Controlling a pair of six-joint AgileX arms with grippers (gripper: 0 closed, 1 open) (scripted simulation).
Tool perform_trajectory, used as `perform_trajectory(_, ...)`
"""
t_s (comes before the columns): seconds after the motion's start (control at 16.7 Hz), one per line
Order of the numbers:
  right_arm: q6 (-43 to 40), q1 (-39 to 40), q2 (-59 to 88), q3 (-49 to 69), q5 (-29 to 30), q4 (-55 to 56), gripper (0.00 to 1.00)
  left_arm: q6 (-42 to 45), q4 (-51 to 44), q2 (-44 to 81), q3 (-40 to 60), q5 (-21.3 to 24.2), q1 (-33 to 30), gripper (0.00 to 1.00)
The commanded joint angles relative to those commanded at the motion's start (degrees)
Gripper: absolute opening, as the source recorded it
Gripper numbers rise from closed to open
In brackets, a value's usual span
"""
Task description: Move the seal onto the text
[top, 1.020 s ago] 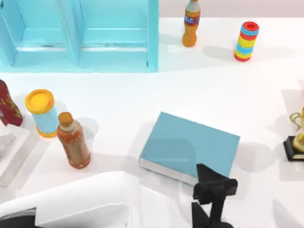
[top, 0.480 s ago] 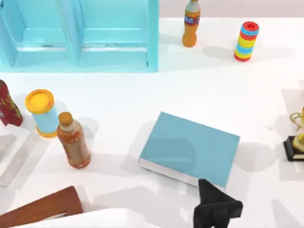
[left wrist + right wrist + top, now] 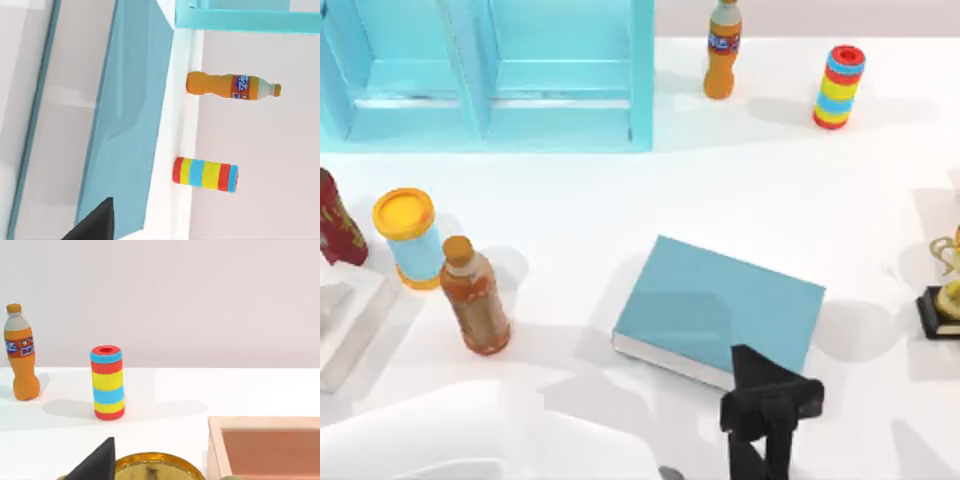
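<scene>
A white desk (image 3: 740, 190) runs back to a pale wall, with a light-blue shelf unit (image 3: 490, 75) at 11 o'clock. The text (image 3: 705, 300), a closed teal book with white page edges, lies flat just toward 5 o'clock from the desk's middle. The left gripper (image 3: 770, 395) hovers at the book's 5 o'clock corner, over its near edge. I cannot tell whether it is clenched or released, or whether it carries the seal. The right gripper (image 3: 97, 462) is parked out past 3 o'clock, just above a gold trophy (image 3: 948, 290) and beside a wooden box (image 3: 265, 422).

If the seal is in hand, the step will likely go best with the left gripper moved toward 11 o'clock until it is over the middle of the cover, away from the edges. The seal should stay upright and come straight down until its base sits flat on the cover. Only then should the gripper let go, and it should lift straight up so the narrow block is not tipped. The brown tea bottle (image 3: 475, 297) at 8 o'clock and the yellow-lidded can (image 3: 408, 238) at 9 o'clock stand well apart from that path.

The orange soda bottle (image 3: 722, 50) at 12 o'clock has a blue label with white lettering that is too small to read. The red bottle (image 3: 335, 220) at the 9 o'clock edge has yellow markings that are just as illegible. The book cover is plain, and the striped cylinder (image 3: 839, 86) at 1 o'clock shows only its colour bands.
</scene>
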Motion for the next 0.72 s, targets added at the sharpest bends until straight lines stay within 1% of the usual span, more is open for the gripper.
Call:
perform_trajectory(0.18, 0.0, 0.0, 0.0, 0.0, 0.0, 0.0, 1.0, 10.49, 6.47, -8.56, -1.37, 2.53, 5.47, 1.0)
perform_trajectory(0.36, 0.0, 0.0, 0.0, 0.0, 0.0, 0.0, 1.0, 26.62, 15.14, -20.59, -4.46, 6.71, 13.41, 1.0)
perform_trajectory(0.54, 0.0, 0.0, 0.0, 0.0, 0.0, 0.0, 1.0, 47.79, 24.84, -34.75, -9.45, 12.38, 22.99, 1.0)
perform_trajectory(0.72, 0.0, 0.0, 0.0, 0.0, 0.0, 0.0, 1.0, 72.72, 34.68, -50.06, -16.52, 19.43, 33.66, 1.0)
